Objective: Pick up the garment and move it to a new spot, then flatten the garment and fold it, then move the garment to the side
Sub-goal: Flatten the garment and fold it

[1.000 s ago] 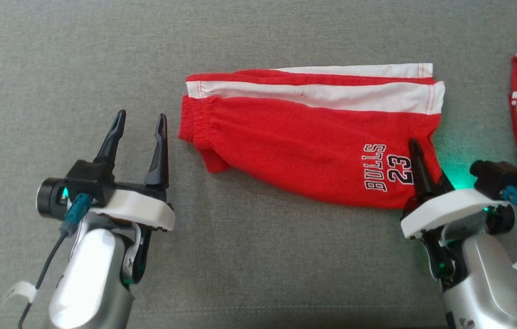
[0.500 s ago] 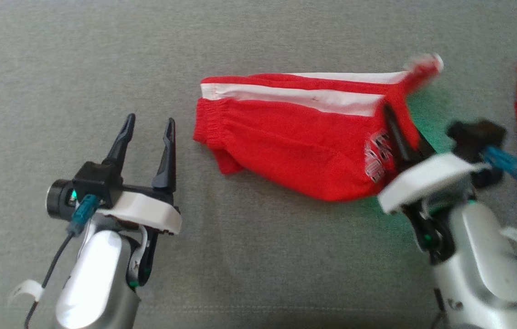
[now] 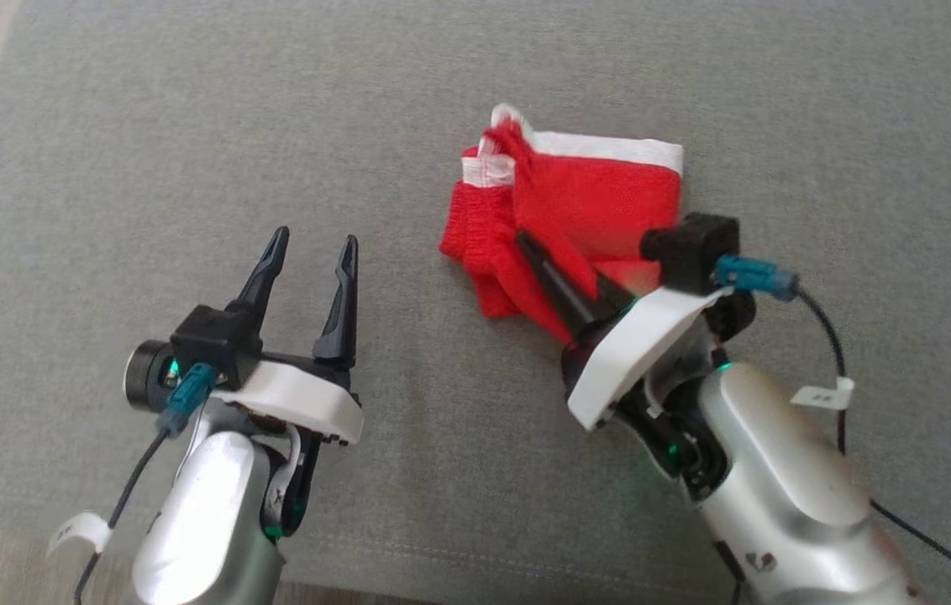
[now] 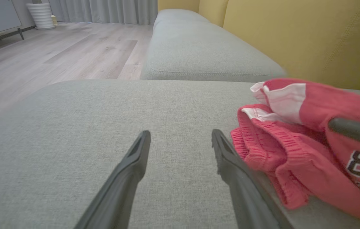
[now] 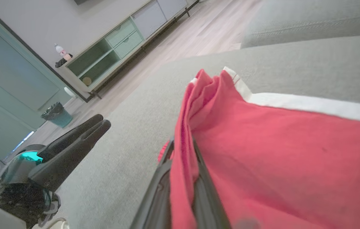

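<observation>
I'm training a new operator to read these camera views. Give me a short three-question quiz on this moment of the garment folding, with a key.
1. True or false: the left pincer is shut on the red shorts.
2. What colour is the stripe along the shorts' edge? A) white B) blue C) green
3. Fill in: the right pincer is clamped on the ___.

Key: 1 false, it stands open; 2 A; 3 shorts.
</observation>
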Motion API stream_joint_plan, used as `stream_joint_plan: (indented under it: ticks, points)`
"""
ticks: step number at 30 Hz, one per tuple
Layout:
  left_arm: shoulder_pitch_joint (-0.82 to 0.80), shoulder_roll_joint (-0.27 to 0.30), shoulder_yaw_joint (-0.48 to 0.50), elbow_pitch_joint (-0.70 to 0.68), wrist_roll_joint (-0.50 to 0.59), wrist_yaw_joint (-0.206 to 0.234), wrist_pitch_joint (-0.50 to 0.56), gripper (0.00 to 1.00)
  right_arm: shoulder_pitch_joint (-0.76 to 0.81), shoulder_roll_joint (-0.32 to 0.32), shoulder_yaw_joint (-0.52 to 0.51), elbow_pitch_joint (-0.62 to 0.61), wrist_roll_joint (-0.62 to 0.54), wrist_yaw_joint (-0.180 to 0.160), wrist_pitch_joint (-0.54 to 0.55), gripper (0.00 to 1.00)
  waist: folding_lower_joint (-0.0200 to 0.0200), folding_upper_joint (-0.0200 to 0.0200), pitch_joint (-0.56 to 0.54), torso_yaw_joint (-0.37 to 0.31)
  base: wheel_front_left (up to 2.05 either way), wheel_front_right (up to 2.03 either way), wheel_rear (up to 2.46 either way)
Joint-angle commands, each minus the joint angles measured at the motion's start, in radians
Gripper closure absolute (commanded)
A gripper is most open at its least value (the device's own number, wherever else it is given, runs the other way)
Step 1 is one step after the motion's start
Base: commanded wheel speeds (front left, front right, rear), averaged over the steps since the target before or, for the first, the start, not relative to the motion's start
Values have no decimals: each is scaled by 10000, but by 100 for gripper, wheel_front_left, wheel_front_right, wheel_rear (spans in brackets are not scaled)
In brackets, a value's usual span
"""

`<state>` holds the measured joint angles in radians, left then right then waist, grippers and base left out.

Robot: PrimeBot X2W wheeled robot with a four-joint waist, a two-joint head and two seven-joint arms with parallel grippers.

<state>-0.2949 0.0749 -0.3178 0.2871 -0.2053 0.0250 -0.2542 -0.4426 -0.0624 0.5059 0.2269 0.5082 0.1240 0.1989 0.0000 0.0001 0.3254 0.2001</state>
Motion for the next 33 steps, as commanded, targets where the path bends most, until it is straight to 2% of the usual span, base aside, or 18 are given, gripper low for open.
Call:
stream_joint_plan:
  ticks: [1, 8, 9, 10, 12, 15, 18, 24, 33]
  points:
    - [-46, 74, 264, -255, -43, -6, -76, 0, -304, 121, 376, -41, 244, 67, -257, 100, 0, -1, -26, 152, 0, 0, 0]
    - [8, 33, 286, -193, -9, -4, -76, 0, -685, 121, 942, 721, 640, 67, -895, 100, 0, -1, -54, 153, 0, 0, 0]
    - [3, 28, 284, -191, 0, -15, -76, 0, -760, 121, 1008, 807, 684, 67, -987, 73, 0, -1, -60, 132, 0, 0, 0]
    - [-3, 24, 290, -196, 11, -20, -76, 0, -837, 121, 1096, 844, 732, 67, -1114, 0, 0, -1, -71, 103, 0, 0, 0]
    - [-5, 23, 311, -212, 30, -22, -76, 0, -965, 121, 1271, 873, 746, 67, -1321, 0, 0, -1, -85, 16, 0, 0, 0]
    - [14, 72, 390, -258, 72, -12, -76, 0, -1094, 122, 1537, 234, 999, 67, -1865, 0, 0, -1, -112, -247, 0, 0, 0]
    - [42, 131, 450, -292, 106, 3, -76, 0, -1071, 122, 1170, -343, 507, 67, -2188, 0, 0, -1, -137, -480, 0, 0, 0]
    - [60, 249, 519, -440, 198, 58, -76, 0, -199, 122, -950, -1539, -990, 67, -2439, 0, 0, -1, -200, -855, 0, 0, 0]
    - [128, 480, 620, -808, 278, 154, -76, 0, 2000, 108, -4072, -3110, -2776, 67, -2342, 0, 0, -1, -391, -1214, 0, 0, 0]
